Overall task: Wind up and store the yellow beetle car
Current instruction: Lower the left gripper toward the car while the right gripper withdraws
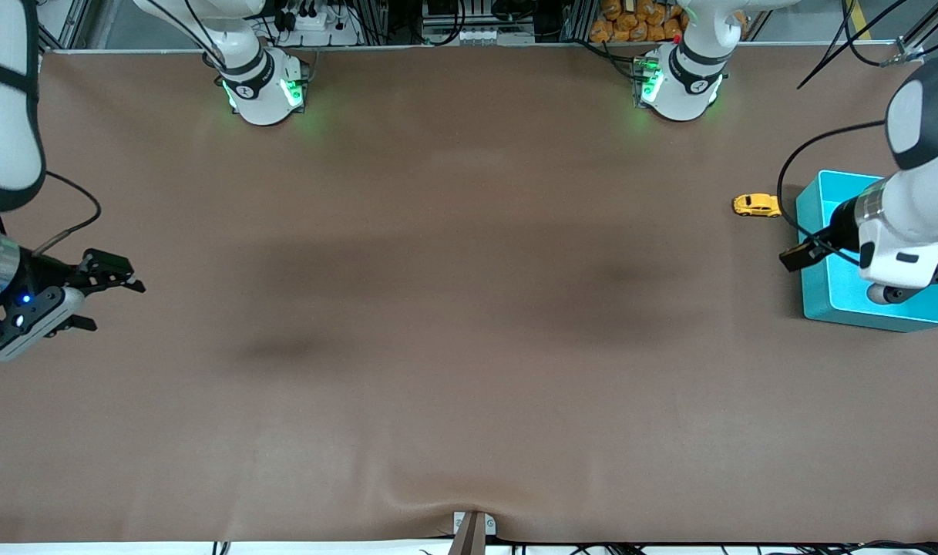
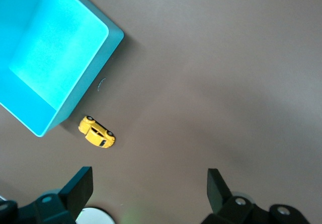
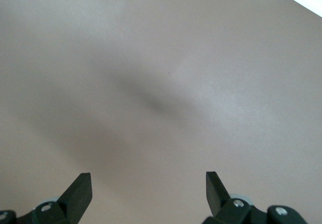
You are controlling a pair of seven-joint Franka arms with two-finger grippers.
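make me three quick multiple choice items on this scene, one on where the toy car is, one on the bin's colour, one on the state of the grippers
1. Where is the yellow beetle car?
A. inside the bin
B. on the table beside the bin
C. held in a gripper

2. What colour is the bin?
A. teal
B. red
C. white

3. What state are the two grippers in?
A. both shut on the car
B. one open, one shut
C. both open and empty

Answers:
1. B: the car sits on the brown table just outside the bin's wall, at the left arm's end.
2. A: the walls and floor of the bin are teal in the front and left wrist views.
3. C: the left gripper, above the bin, and the right gripper, over bare table at the right arm's end, show spread fingers with nothing between them.
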